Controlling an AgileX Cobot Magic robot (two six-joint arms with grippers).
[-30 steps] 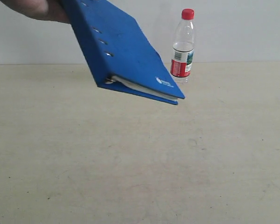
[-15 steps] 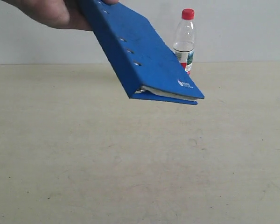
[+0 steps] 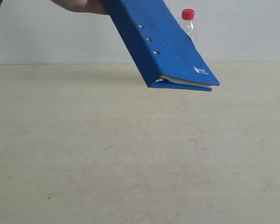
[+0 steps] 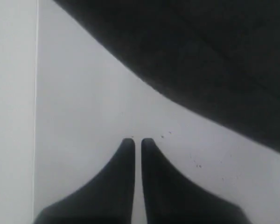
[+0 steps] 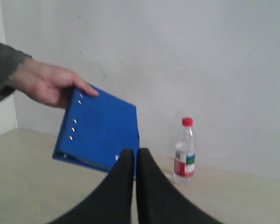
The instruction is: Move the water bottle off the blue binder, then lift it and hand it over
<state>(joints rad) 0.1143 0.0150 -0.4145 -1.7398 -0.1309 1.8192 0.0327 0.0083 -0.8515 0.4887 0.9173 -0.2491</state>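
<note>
A person's hand holds the blue binder tilted in the air above the table, its low corner to the right. The water bottle stands upright at the back of the table by the wall; the binder hides all but its red cap and neck. In the right wrist view the bottle shows whole, beside the binder. My right gripper is shut and empty, well short of both. My left gripper is shut and empty over a pale surface. Neither gripper shows in the exterior view.
The beige table spreads across the exterior view, with a white wall behind it. The person's grey sleeve reaches in from the left. A dark shape fills one corner of the left wrist view.
The hand has carried the binder to the right and a little higher, so it now covers most of the bottle. The bottle has not moved.
</note>
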